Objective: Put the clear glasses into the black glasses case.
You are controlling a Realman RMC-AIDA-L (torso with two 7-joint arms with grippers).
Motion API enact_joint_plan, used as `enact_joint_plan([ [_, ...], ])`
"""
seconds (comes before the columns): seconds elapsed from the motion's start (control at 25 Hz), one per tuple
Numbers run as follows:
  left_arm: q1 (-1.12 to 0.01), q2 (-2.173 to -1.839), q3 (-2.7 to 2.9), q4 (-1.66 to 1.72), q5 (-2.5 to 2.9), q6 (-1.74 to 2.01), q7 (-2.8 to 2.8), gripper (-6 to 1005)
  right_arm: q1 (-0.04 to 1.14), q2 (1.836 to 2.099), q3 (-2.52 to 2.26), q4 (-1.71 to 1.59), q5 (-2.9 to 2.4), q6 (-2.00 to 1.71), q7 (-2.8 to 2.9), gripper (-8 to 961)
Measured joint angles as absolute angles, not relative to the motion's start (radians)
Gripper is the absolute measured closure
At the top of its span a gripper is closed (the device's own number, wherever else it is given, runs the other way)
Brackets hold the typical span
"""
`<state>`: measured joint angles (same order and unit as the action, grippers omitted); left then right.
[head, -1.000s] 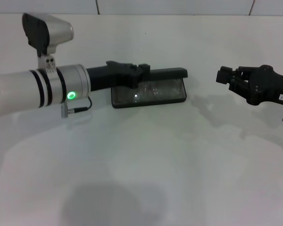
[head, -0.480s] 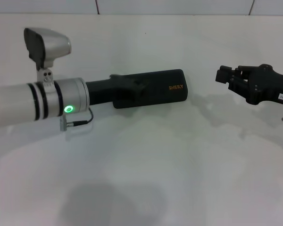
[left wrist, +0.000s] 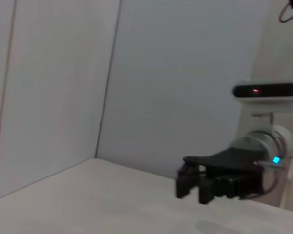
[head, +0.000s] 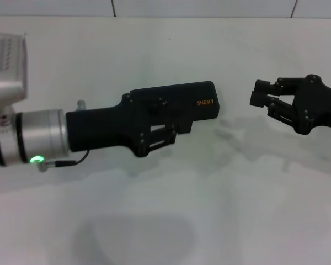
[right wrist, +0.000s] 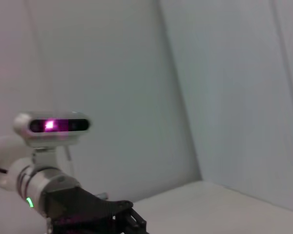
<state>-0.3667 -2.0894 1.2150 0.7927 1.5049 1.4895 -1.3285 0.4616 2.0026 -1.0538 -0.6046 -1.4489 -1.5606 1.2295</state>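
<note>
The black glasses case [head: 201, 102] lies shut on the white table, its orange lettering facing up. The clear glasses are hidden. My left gripper [head: 182, 128] hangs over the case's near left part and covers it. Its black body blends with the case. It also shows low in the right wrist view as the left gripper [right wrist: 132, 222]. My right gripper [head: 258, 93] hovers to the right of the case, apart from it, with its fingertips together and nothing in them. The left wrist view shows the same right gripper [left wrist: 190, 185] above the table.
The white table [head: 209, 210] stretches toward me from the case. A tiled wall [head: 209, 6] closes the far side. My left arm's silver wrist and camera housing [head: 5, 61] fill the left edge of the head view.
The case's lid went from open, with the clear glasses lying inside, to shut. My left gripper then pulled back off the lid and rose nearer the head camera. The right gripper barely shifted.
</note>
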Motion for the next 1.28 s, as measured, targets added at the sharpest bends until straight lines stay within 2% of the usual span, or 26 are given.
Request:
enact_joint_plan([
  [0.28,-0.303,-2.089,1.204,0.806,1.449,1.608,-1.182,566,0.465,2.013,-1.068,-0.662,-1.522,-1.573,1.243,737],
  [0.4,-0.292,-2.088,1.204,0.802,1.432,1.63,-1.147,476,0.47,2.016,-1.076,-0.665,-1.548,-1.575,1.248,510],
  [0.6,-0.29,-2.079,1.204,0.795,1.444,1.631,-1.171,310,0.463,2.021,-1.1,-0.668,-1.552,-1.566,1.239,274],
  [0.76,-0.291,-2.072,1.204,0.793,1.483,1.632,-1.206,157,0.461,2.02,-1.105,-0.67,-1.552,-1.583,1.206,219],
  [1.04,-0.296,-2.067,1.204,0.787,1.531,1.632,-1.234,116,0.448,2.022,-1.116,-0.662,-1.55,-1.693,1.064,122],
  [1.28,-0.289,-2.063,1.204,0.786,1.541,1.634,-1.252,116,0.443,2.021,-1.139,-0.662,-1.552,-1.706,1.057,131],
])
